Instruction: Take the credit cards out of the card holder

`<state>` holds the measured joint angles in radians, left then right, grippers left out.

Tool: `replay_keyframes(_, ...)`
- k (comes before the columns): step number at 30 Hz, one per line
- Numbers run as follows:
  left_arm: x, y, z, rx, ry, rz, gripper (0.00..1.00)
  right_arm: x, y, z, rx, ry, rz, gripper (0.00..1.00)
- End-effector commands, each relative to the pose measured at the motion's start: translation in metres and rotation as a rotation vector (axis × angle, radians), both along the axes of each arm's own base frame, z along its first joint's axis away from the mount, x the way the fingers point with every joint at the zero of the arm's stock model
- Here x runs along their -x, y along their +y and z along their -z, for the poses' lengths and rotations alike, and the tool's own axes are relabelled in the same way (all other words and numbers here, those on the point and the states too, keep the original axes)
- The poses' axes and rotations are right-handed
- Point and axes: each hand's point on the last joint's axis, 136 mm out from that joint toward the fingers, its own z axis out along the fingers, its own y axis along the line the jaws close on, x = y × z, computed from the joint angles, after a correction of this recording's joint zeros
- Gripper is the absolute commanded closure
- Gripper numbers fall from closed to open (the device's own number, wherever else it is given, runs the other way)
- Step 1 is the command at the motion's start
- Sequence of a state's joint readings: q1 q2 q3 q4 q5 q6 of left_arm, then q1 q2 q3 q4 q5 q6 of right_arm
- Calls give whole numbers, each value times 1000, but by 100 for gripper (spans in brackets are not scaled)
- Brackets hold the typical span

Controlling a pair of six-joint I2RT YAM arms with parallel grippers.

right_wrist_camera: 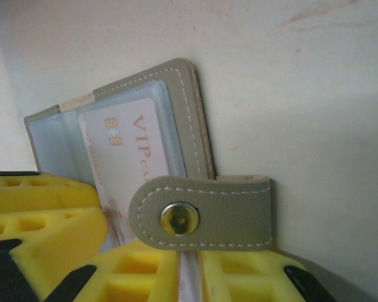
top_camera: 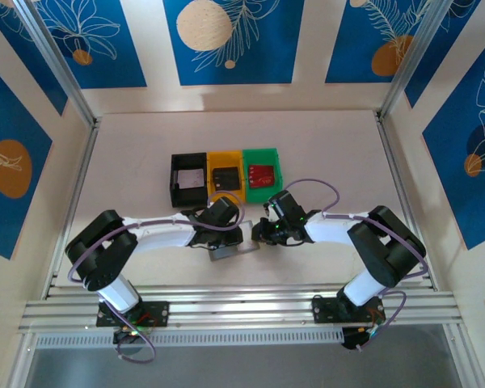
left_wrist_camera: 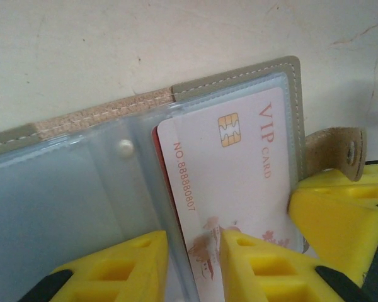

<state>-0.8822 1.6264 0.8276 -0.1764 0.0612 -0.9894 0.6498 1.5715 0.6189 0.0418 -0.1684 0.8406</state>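
The grey card holder (top_camera: 231, 250) lies open on the table between my two grippers. Its clear sleeves hold a white VIP card (left_wrist_camera: 239, 170) with a red edge behind it. My left gripper (left_wrist_camera: 194, 264) has its yellow fingers a little apart over the inner panel, and the card's left edge and a sleeve edge run through the gap. My right gripper (right_wrist_camera: 190, 277) is slightly open at the thin edge of the card holder (right_wrist_camera: 195, 119), just under the snap strap (right_wrist_camera: 201, 214). From above, the left gripper (top_camera: 226, 233) and right gripper (top_camera: 259, 233) nearly meet.
Three small bins stand in a row behind the holder: black (top_camera: 175, 179), yellow (top_camera: 213, 158) with a dark card in it, and green (top_camera: 273, 156) with a red card (top_camera: 262, 174). Bare table lies left, right and behind. Metal rails cross the near edge.
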Motion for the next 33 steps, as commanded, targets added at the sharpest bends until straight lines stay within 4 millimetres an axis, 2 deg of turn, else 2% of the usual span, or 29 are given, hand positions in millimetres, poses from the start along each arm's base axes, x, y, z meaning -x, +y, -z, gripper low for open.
replay_keyframes(1, 1, 1, -1, -33, -12, 10, 72, 14, -5, 17, 58, 65, -18, 84)
replay_keyframes(33, 1, -2, 2, -16, -22, -2, 82, 27, 10, 28, 52, 96, -61, 90)
